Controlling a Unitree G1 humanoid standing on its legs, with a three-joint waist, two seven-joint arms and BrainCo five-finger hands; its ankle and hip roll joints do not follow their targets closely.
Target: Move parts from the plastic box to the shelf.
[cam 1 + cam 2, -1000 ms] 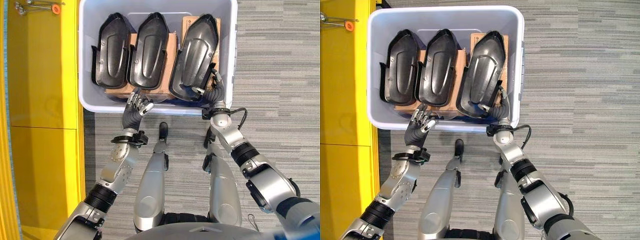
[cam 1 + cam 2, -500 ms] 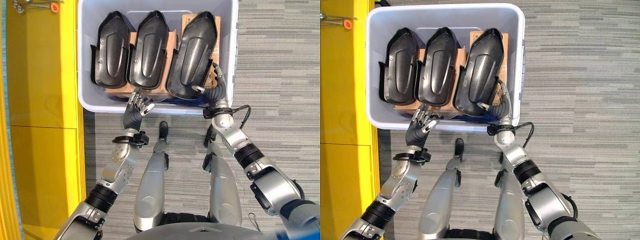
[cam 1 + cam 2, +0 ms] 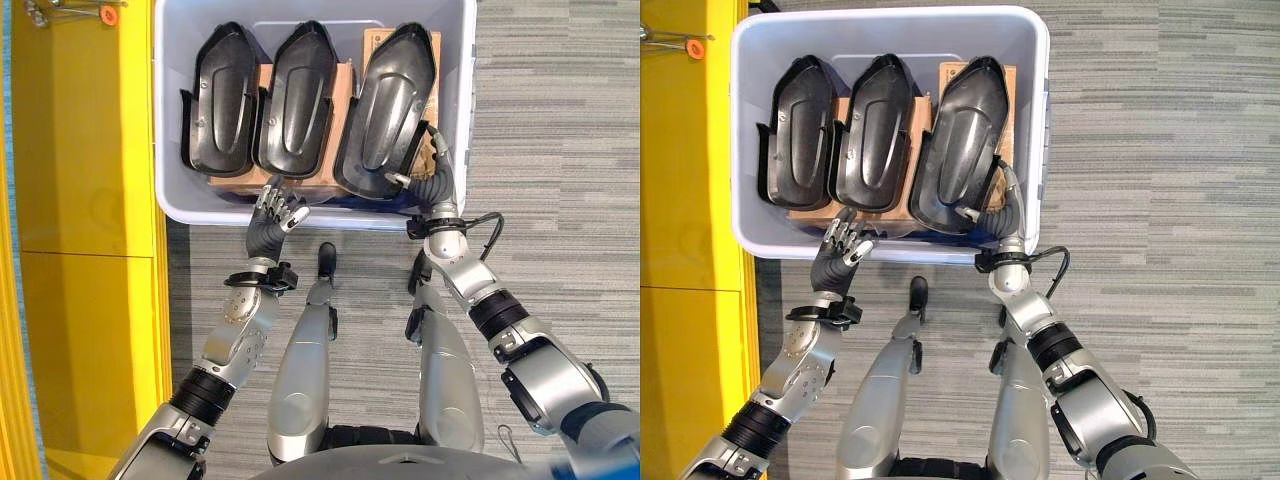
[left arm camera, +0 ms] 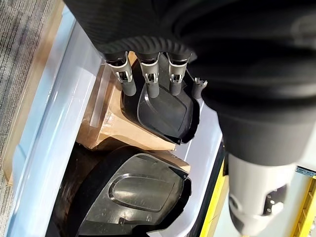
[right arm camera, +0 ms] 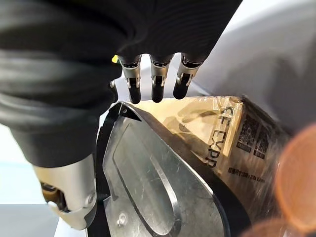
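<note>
Here, cardboard boxes (image 3: 300, 180) sit under black parts (image 3: 295, 100) beside yellow shelf (image 3: 85, 150).

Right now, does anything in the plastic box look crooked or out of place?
Yes. The rightmost black part sits tilted, its near end swung toward the middle part, while the other two lie straight. The right hand is at its near end, so that tilt looks like handling, not damage.

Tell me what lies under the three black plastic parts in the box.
Brown cardboard boxes sit under the three black moulded plastic parts inside the pale plastic box. The parts cover most of them, so how many there are stays hidden.
</note>
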